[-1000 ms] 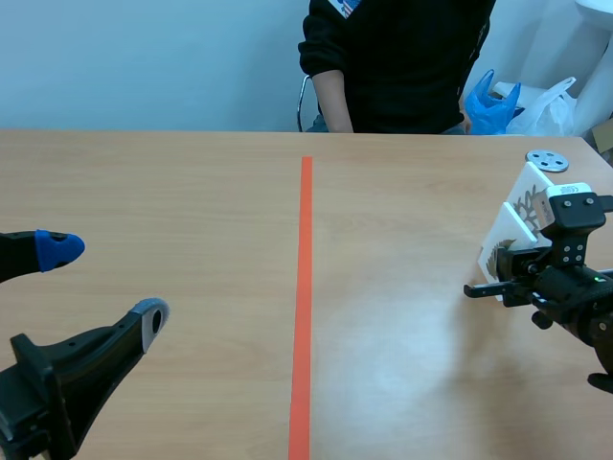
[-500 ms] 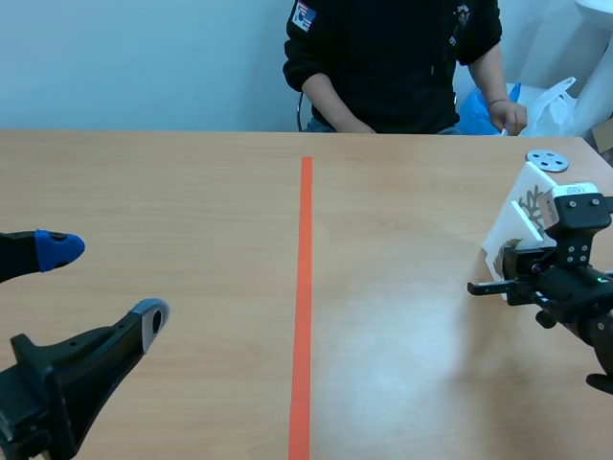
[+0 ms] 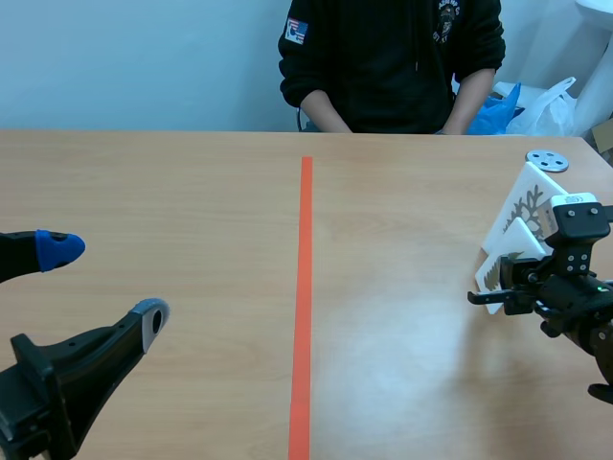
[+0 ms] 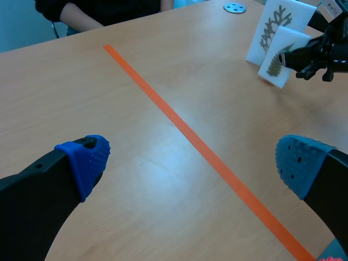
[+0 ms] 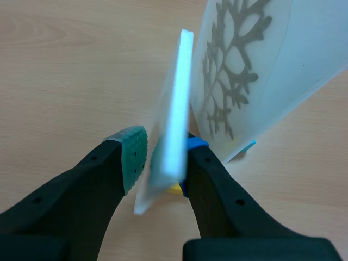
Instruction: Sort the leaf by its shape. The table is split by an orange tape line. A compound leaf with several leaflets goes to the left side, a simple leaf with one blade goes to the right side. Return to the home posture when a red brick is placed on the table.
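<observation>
**Scene view: the right pincer pulls a leaf card away from its neighbour**

The right pincer (image 3: 512, 278) has come a little closer to the robot in the last second. The small card (image 3: 498, 273) has come with it. Before, the small card sat close against the big card (image 3: 525, 206). Now the two stand a bit more apart. The person (image 3: 393, 57) across the table (image 3: 192, 192) has pulled both arms in. The left pincer (image 3: 103, 286) has not moved.

I think this means the pick is done and the carrying has just begun. The sorting itself is not done yet.

The right pincer is closed on the small card. In the right wrist view the small card (image 5: 173, 109) stands edge-on between the two fingers, and the big card (image 5: 255, 60) leans just past it. The big card shows a leaf with many branching parts. In the left wrist view the leaf on the small card (image 4: 277, 60) looks dark and feathery, but it is too small to tell its shape for sure.

The small card is on the right side of the table, well apart from the orange tape line (image 3: 305, 287). If its leaf has many leaflets, it has to cross that line.

The left pincer (image 4: 190, 163) is wide open and holds nothing. It is on the left side of the line.
</observation>
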